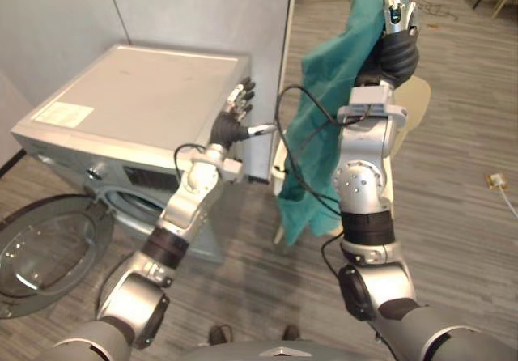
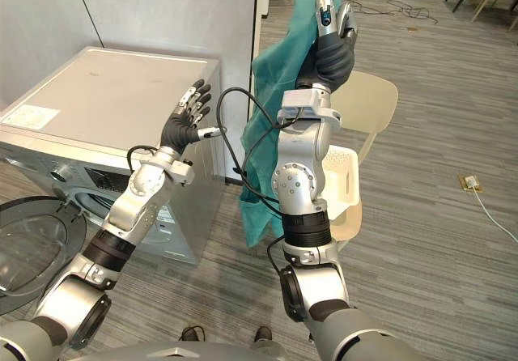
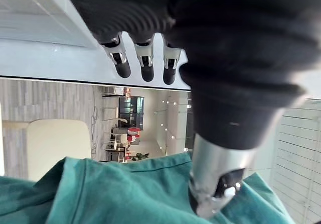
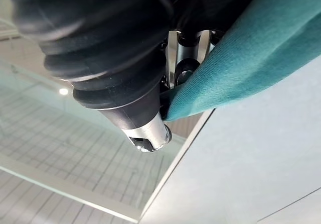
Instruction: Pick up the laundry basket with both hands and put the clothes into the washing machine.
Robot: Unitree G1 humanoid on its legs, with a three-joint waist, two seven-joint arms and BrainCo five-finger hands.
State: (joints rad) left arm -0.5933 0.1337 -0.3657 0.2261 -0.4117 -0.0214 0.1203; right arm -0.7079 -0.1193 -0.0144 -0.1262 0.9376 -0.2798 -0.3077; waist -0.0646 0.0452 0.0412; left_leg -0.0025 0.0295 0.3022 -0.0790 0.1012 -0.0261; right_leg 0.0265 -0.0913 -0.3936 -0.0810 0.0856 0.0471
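Aloft in teal: a garment [image 1: 320, 94] hanging lengthwise straight down from the right robot hand [image 1: 396, 49], clenched on the cloth's top edge, seemingly pinched between fingers and thumb, though hard to tell exactly from the wrist view. Below and behind that arm, a white laundry basket [image 2: 344, 179] resting on a cream chair [image 2: 368, 102]. Off to the left and far lower, the washing machine [image 1: 137, 94], round door [image 1: 44, 252] swung open and lying low, drum opening [image 1: 133, 203] facing forward. Between cloth and machine, the left robot hand [image 1: 235, 114], released, fingers straight, raised beside the machine's top corner and holding nothing. Nearer the drum by far: the left arm. Likely needed next: a long carry down and leftward across the body.
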